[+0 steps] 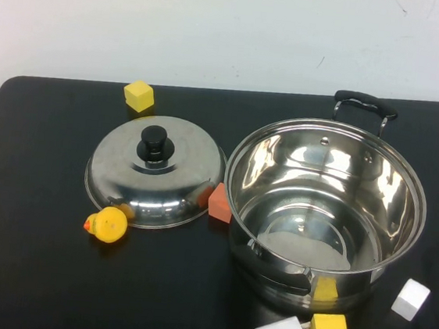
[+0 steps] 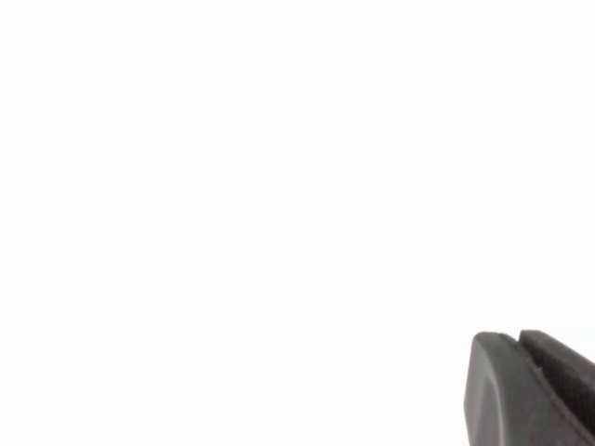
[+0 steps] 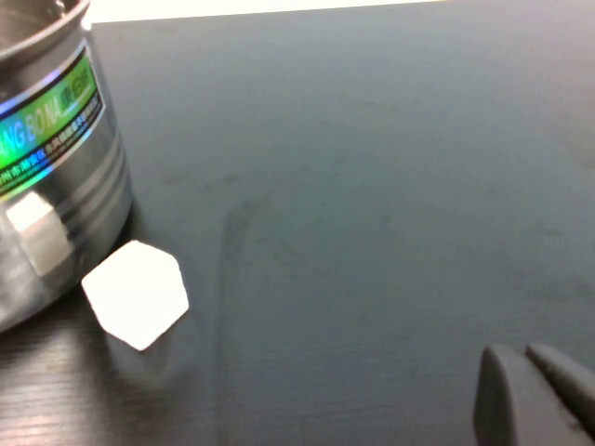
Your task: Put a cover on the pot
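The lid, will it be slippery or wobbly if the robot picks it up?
Probably slippery on its shiny steel dome, so the black knob on the lid looks the safer hold. Lifted there, it may swing a little. It looks stiff.

L gripper (image 2: pixel 535 390) & R gripper (image 3: pixel 539 395): dark grey matte plastic fingers, rounded tips.
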Action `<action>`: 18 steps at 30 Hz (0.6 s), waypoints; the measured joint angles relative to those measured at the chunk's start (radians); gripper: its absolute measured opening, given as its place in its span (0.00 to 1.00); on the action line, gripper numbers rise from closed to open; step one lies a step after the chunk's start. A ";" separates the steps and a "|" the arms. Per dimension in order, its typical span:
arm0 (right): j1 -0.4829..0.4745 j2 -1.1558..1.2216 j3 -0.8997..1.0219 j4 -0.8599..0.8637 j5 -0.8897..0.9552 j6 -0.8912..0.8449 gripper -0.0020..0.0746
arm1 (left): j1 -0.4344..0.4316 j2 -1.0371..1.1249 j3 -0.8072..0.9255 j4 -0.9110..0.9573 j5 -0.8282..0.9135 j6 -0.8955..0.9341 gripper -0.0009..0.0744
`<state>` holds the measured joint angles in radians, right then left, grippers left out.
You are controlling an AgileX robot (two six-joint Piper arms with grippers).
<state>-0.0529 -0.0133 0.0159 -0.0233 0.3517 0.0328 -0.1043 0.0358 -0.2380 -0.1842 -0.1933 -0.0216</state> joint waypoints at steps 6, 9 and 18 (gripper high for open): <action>0.000 0.000 0.000 0.000 0.000 0.000 0.02 | 0.000 0.249 -0.122 0.000 -0.013 -0.004 0.01; 0.000 0.000 0.000 0.000 0.000 0.000 0.02 | 0.000 0.389 -0.122 0.000 -0.174 -0.032 0.01; 0.000 0.000 0.000 0.000 0.000 0.000 0.02 | 0.000 0.827 -0.184 0.309 -0.414 -0.120 0.01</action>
<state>-0.0529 -0.0133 0.0159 -0.0233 0.3517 0.0328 -0.1043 0.8632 -0.4220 0.1252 -0.6072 -0.1421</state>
